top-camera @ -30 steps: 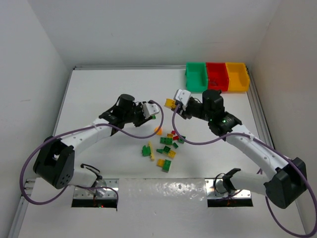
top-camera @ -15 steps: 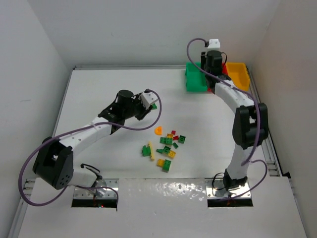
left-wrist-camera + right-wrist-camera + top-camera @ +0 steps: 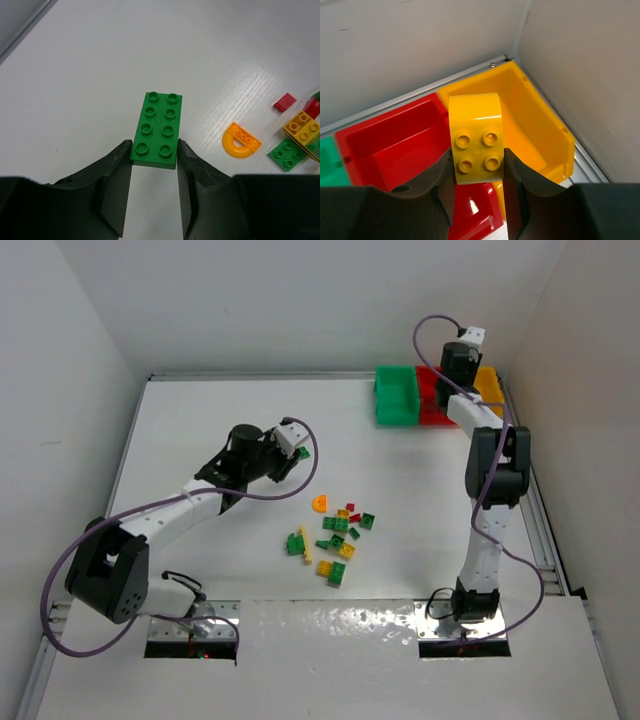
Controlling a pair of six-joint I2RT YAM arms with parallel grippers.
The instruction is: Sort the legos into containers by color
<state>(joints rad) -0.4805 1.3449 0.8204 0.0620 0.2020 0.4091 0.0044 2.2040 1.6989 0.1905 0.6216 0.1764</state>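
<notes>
While your right gripper (image 3: 477,162) pinches the yellow brick (image 3: 476,132) by its sides, it hangs over the wall between the red bin (image 3: 395,145) and the yellow bin (image 3: 547,120). The yellow one opens toward 2 o'clock of the jaws, so I'd nudge that way before letting go. Your left gripper (image 3: 154,155) is clamped on the green brick (image 3: 159,125), whose long axis runs to 12 o'clock. The green bin (image 3: 396,398) sits well off at 2 o'clock overhead.

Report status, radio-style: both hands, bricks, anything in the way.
Left hand shut on green brick. Right hand shut on yellow brick, above the bins. Nothing blocking.
</notes>
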